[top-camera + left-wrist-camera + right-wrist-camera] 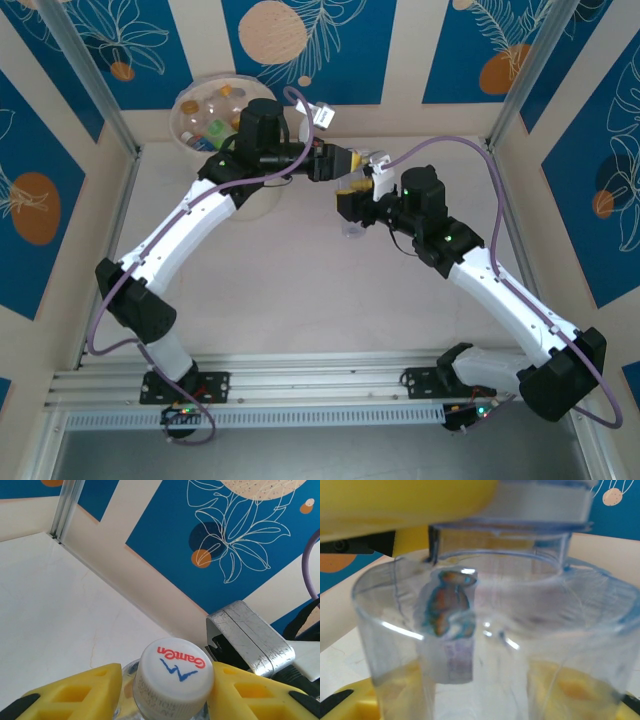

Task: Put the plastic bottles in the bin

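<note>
The bin (180, 118), a round tub of milky translucent plastic, stands on the pale matte worktop (300, 290) behind the left pincer's wrist, well apart from its tips. Several small bottles (217, 128) with coloured caps lie inside it.

The left pincer (167, 682) has blocky yellow fingers (75, 695) with moulded hollows. They stand partly closed on either side of a ribbed white screw cap (175, 672) printed in red and blue. One finger looks to touch the cap and the other leaves a sliver of clear plastic showing beside it. I cannot tell whether they actually pinch it. Just past the cap on the right sits a brushed silver metal bracket (250, 640).

The cap tops a clear, smooth, round-bodied bottle (490, 640), held off the worktop between the two pincers. The right pincer (485, 697) is closed on the bottle's body, its yellow fingers pressed against both sides of the thin glossy wall. The neck ring and cap lie beyond its tips, where the left pincer's yellow finger crosses. A blurred coloured patch shows through the plastic.
</note>
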